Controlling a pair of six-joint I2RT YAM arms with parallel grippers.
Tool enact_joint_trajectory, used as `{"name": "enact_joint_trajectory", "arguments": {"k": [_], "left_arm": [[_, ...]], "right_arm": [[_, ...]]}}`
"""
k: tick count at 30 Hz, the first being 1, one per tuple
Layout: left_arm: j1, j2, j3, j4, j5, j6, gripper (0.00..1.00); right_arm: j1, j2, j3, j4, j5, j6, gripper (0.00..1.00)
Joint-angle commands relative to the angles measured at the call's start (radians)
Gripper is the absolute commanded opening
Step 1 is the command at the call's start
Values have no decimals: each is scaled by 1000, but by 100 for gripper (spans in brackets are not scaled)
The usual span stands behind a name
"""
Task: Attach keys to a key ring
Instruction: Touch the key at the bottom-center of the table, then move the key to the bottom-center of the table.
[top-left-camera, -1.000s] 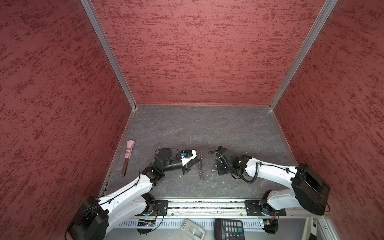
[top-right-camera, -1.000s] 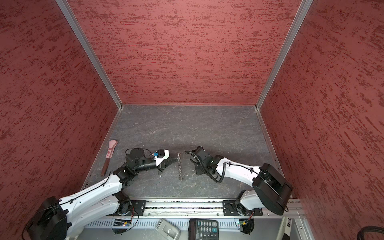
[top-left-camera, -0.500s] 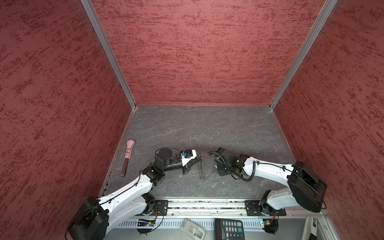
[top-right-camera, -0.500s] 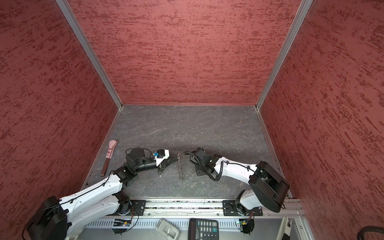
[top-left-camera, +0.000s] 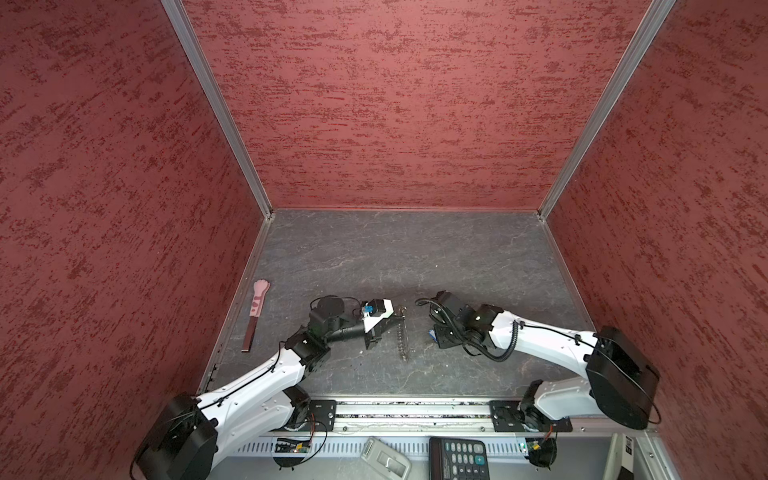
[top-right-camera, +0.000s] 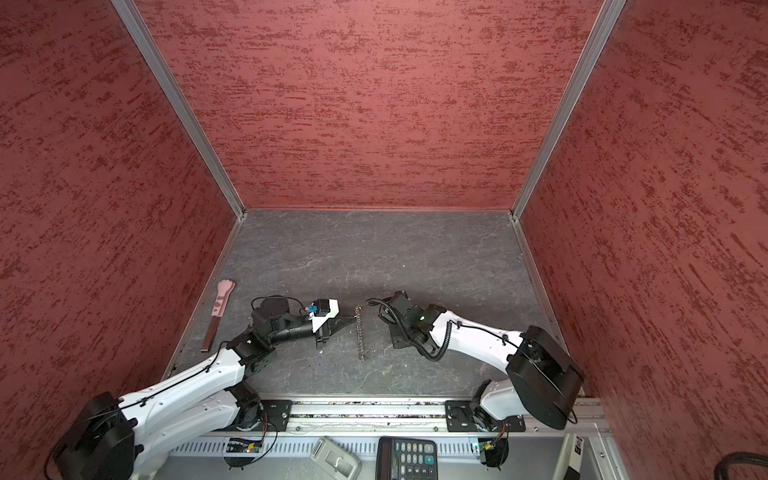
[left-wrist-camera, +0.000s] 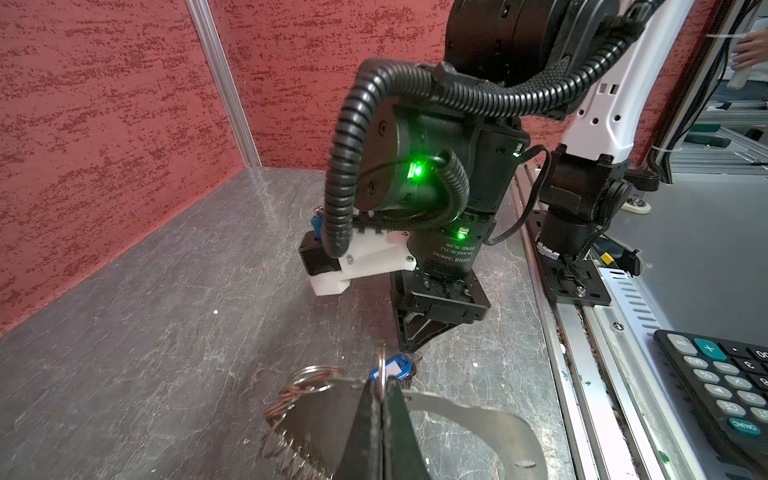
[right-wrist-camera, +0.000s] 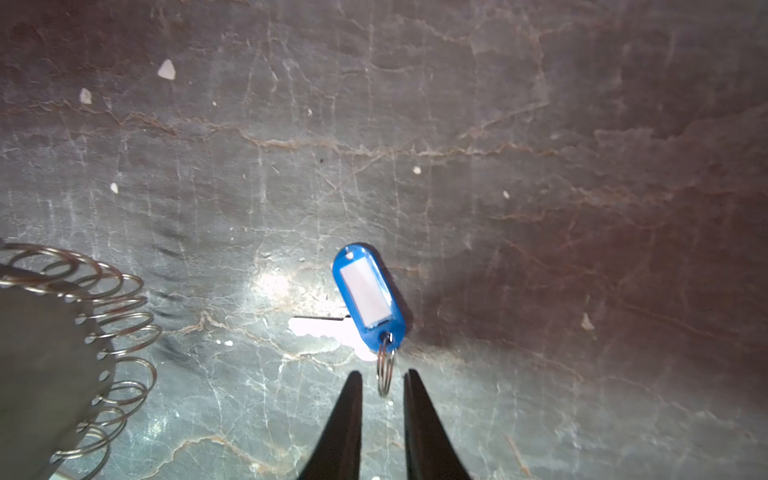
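We see the left gripper (left-wrist-camera: 380, 399) clamped tight on the key ring (left-wrist-camera: 478, 424), a thin grey metal plate. The plate carries a row of silver rings (right-wrist-camera: 124, 332) threaded through holes along one edge. In both top views the key ring (top-left-camera: 402, 334) shows edge-on as a narrow line of rings (top-right-camera: 360, 332), with the left gripper (top-left-camera: 392, 318) meeting it at its far end. The blue key tag (right-wrist-camera: 368, 286) lies flat on the grey stone-patterned table (top-left-camera: 415, 257). It is near the key ring on the right arm's side and clear of it, pale label facing up. The right gripper (right-wrist-camera: 383, 374) stands narrowly parted over the table beside the key ring. The tag's small silver ring (right-wrist-camera: 385, 370) sits between its black fingertips (right-wrist-camera: 355, 386), and we see a sliver of gap on either side. A pink paw-tipped stick (top-left-camera: 255, 311) lies well apart from the key ring, beyond the left arm by the wall.
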Motion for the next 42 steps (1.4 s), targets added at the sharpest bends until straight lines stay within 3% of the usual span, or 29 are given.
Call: {"name": "enact_joint_trajectory", "arguments": {"k": [1,14,20,24,33,42], "left_arm": [[-6,-2,3,15,-10,9,0],[-6,4,4,17,-11,10,0],[-6,5,4,15,-10,11,0],[-6,6,6,8,-12,13,0],[-5,1,8,2,-13,16,0],[-8,-6,7,-3,-19,19,0]], "right_arm": [[5,15,29,-50,18,24,18],[5,75,25,-20,-37,27,17],[5,92,42,-38,-34,16,9],[5,110,72,-93,-28,-4,0],[5,201,178,-340,-70,-62,0],[1,292,229,-384,-74,-98,0]]}}
